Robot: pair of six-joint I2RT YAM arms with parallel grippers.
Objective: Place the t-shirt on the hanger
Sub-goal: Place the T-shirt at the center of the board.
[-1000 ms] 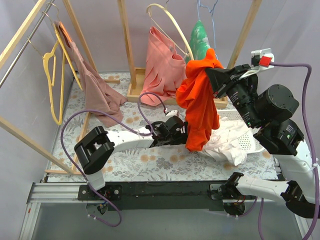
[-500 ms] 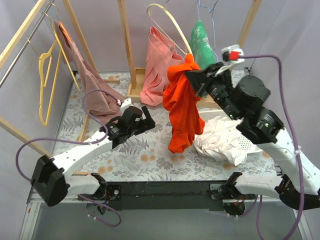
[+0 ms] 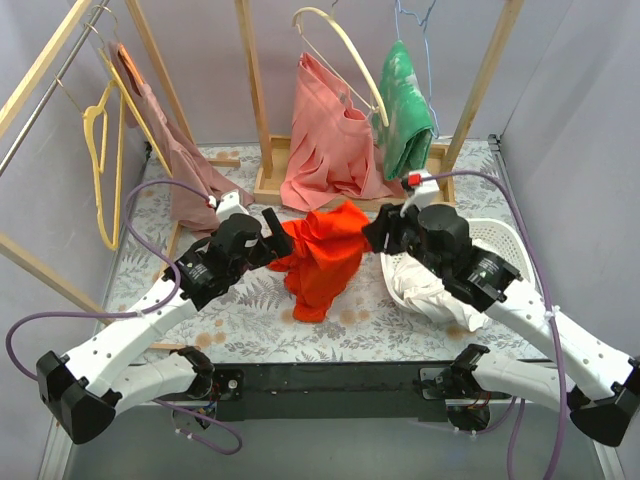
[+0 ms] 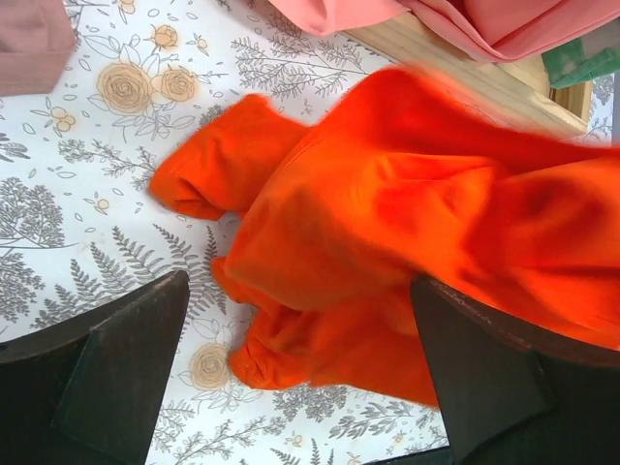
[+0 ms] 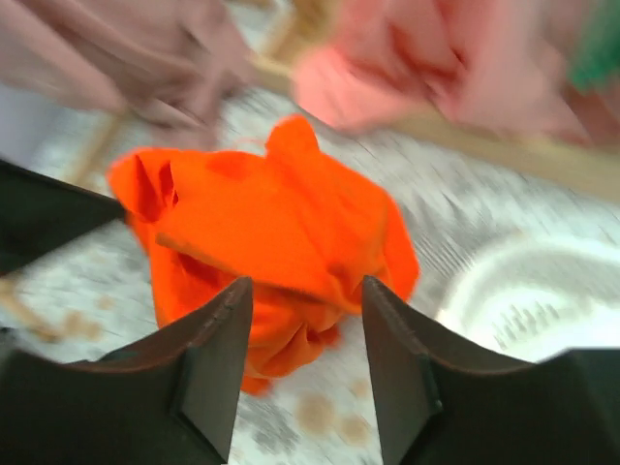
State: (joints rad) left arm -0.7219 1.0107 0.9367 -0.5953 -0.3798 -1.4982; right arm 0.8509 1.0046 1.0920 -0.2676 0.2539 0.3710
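The red-orange t-shirt point(image 3: 325, 262) is still falling in a crumpled heap onto the floral table, apart from both grippers. It fills the left wrist view as t-shirt point(image 4: 417, 213) and shows blurred as t-shirt point(image 5: 281, 218) in the right wrist view. My left gripper point(image 3: 277, 228) stands wide open at the heap's left edge; its jaws point(image 4: 298, 291) straddle cloth below without touching it. My right gripper point(image 3: 378, 236) is open just right of the heap, with the gripper point(image 5: 307, 291) hovering above the cloth. A bare pale-yellow hanger point(image 3: 98, 165) hangs from the left rail.
A mauve garment point(image 3: 180, 165) hangs on the left rail. A salmon-pink garment point(image 3: 330, 140), a thick cream hanger point(image 3: 345, 45) and a green garment point(image 3: 405, 100) hang at the back over a wooden frame base point(image 3: 268, 185). A white basket point(image 3: 505, 250) of white cloth sits right.
My right gripper came down to the left with the t-shirt and opened, letting it go onto the table. The left arm moved up and away to the left, still open.
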